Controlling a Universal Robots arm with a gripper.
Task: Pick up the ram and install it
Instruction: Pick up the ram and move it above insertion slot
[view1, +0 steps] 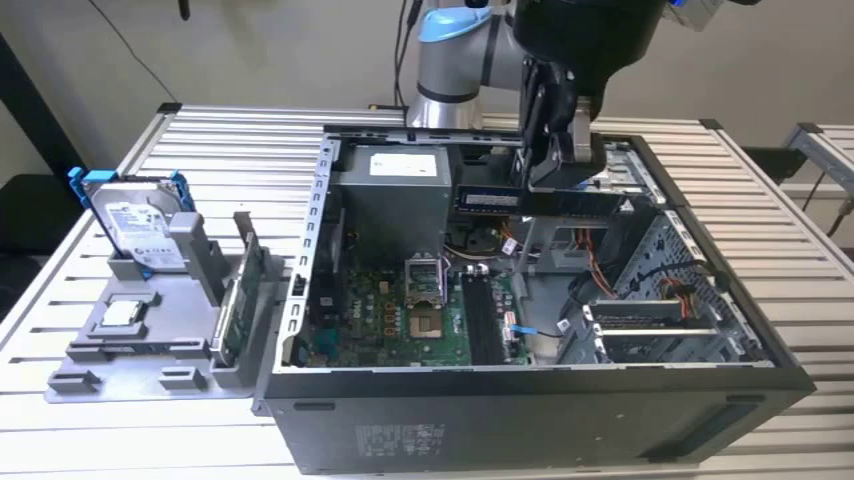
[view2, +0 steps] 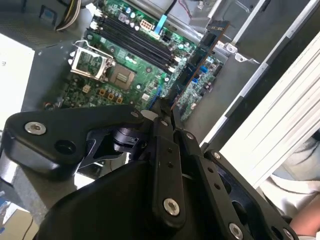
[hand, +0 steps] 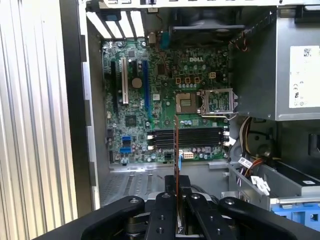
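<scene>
From my desk I read this as the carry-and-align part of the job. The gripper (view1: 558, 185) is pinching the ram (view1: 601, 203), its 2 fingers pressed together on the stick's thin faces near the middle, so that board sticks out to both sides of them. Taking the memory slots (view1: 478, 320) on the motherboard (hand: 150, 100) as my landmark, the ram hangs well above them, clear of the board and up around the level of the open computer case's (view1: 534, 420) rim. In the first wrist view the ram (hand: 175, 150) shows edge-on as a thin line rising out of the gripper (hand: 176, 197) and crossing the memory slots (hand: 187, 139). That, together with the exterior view, makes me judge that the stick lies crosswise to the slots rather than along them. In the second wrist view the ram (view2: 200, 60) reaches out from the gripper (view2: 167, 112), with the memory slots (view2: 135, 42) off to one side of it. To do this well, I would line the stick lengthwise with 1 slot, keep it square to the board, and match the notch before any downward press. I would also go slowly, since a tilted entry could jam the contacts. I cannot tell whether the slot latches are open.
</scene>
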